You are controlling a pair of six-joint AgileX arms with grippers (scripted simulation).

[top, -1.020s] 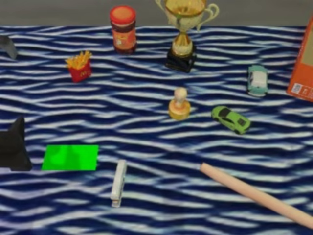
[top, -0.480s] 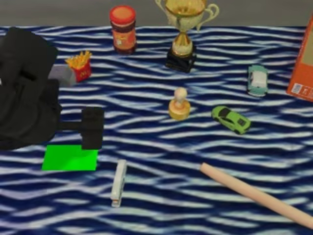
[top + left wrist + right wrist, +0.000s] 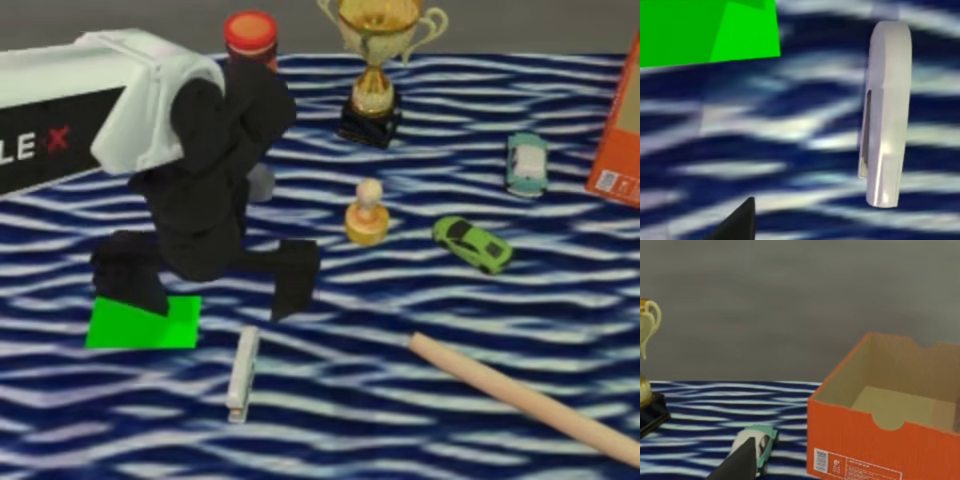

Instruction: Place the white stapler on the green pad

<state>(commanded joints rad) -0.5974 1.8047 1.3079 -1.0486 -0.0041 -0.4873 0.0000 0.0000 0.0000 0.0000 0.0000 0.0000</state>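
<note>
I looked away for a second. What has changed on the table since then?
The left arm swung in from the left edge; its left gripper, fingers open, now hovers over the green pad and beside the white stapler. Nothing is grasped. Stapler, pad and the other items stayed put.

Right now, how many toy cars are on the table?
2. The lime-green toy car lies right of centre; the pale teal toy car is farther back right, near the orange box. The left arm may hide others.

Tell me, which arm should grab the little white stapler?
The left. Its pincer hangs open above the slim white-grey stapler, beside the flat neon-green pad. The right arm is out of the top view.
</note>
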